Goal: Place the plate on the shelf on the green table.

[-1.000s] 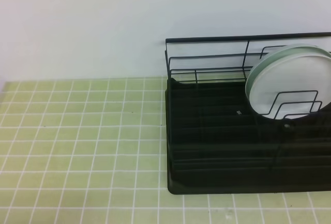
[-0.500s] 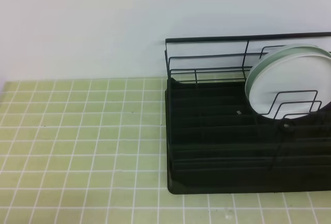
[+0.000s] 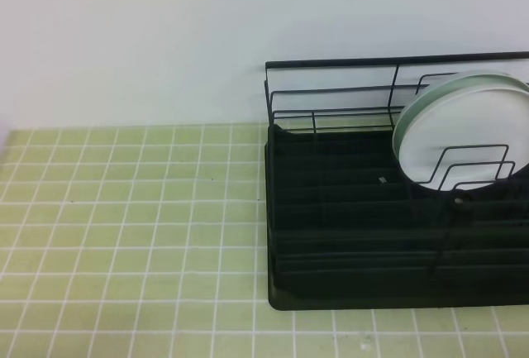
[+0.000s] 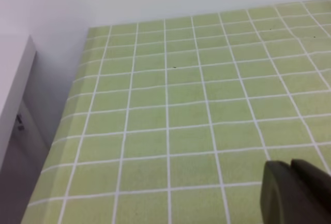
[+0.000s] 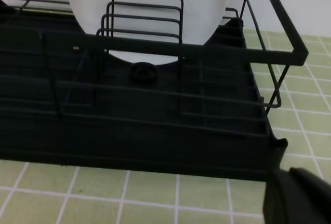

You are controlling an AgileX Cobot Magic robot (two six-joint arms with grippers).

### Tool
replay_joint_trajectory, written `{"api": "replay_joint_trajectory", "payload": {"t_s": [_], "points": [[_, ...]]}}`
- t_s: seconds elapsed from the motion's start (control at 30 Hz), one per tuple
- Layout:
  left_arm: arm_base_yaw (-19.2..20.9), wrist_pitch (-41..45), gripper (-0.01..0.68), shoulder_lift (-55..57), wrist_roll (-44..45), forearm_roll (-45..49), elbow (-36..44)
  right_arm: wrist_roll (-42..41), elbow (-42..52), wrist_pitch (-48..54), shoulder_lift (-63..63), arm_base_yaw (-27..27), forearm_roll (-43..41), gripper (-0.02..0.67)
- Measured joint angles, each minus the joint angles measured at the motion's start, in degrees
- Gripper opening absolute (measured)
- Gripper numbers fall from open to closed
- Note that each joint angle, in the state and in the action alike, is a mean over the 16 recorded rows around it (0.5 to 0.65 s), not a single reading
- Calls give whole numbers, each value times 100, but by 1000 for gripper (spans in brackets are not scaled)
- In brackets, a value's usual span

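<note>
The green tiled surface [image 3: 132, 226] is seen filling the lower and left parts of the overhead view, with a pale wall above it. The black wire shelf [image 3: 347, 234] is set on the right half of that view, cut off at the right edge. A plate [image 3: 463, 131] is stood on edge in the upper right of the shelf, leaned between the back rail and the upright wire dividers [image 3: 471, 164]; its rim looks faintly greenish there, while in the right wrist view the plate [image 5: 147, 6] appears plain white, so its exact tint cannot be settled. No plate is seen lying on the surface. In the lower right corner of the left wrist view the left fingers [image 4: 292, 193] are seen pressed together, with nothing between them, above bare tiles. In the lower right corner of the right wrist view only a dark edge of the right fingers [image 5: 297, 198] is visible, clenched and empty as far as can be judged. The risk from here is judged to be a scrape of the plate against the dividers, or a slip when it is pulled out at an angle, since it is partly caged by wire. The plate's right side is cut off in the overhead view, and its top in the right wrist view.
</note>
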Motion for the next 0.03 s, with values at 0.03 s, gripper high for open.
{"api": "replay_joint_trajectory", "payload": {"t_s": [0.03], "points": [[0,0,-1,0,0,0,0,17,-1,34,0,0,-1,-3]]}}
